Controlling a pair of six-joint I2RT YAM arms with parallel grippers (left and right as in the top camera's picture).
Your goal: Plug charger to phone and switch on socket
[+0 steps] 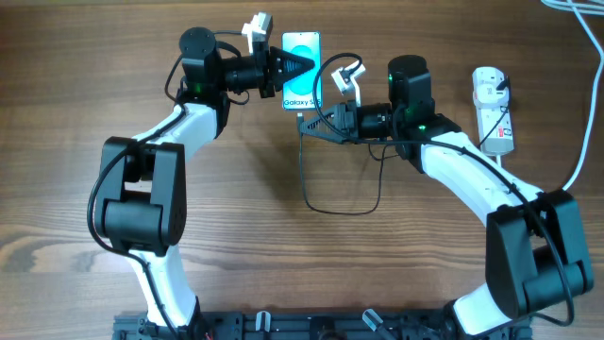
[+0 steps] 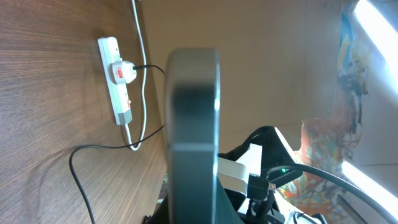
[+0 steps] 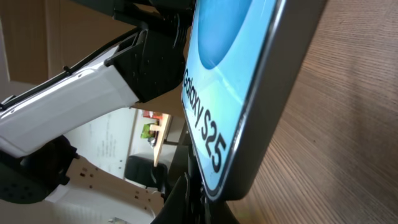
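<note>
phone (image 2: 193,124) blurred, edge-cropped — charger (image 1: 344,212) tip hidden

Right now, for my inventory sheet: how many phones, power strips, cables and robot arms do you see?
phone: 1
socket: 1
cables: 2, black charger and white lead
arms: 2, left arm and right arm
Total: 6

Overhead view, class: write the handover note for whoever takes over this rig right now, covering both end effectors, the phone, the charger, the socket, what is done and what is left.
Left end effector: shut on the phone, gripping a side edge.
Right end effector: shut on the charger tip, at the phone's bottom edge.
Socket: beside the right arm, with the charger's mains plug in it.
Done: both ends in position.
Left: whether the tip is seated cannot be told. Seat it, then switch on the socket.
</note>
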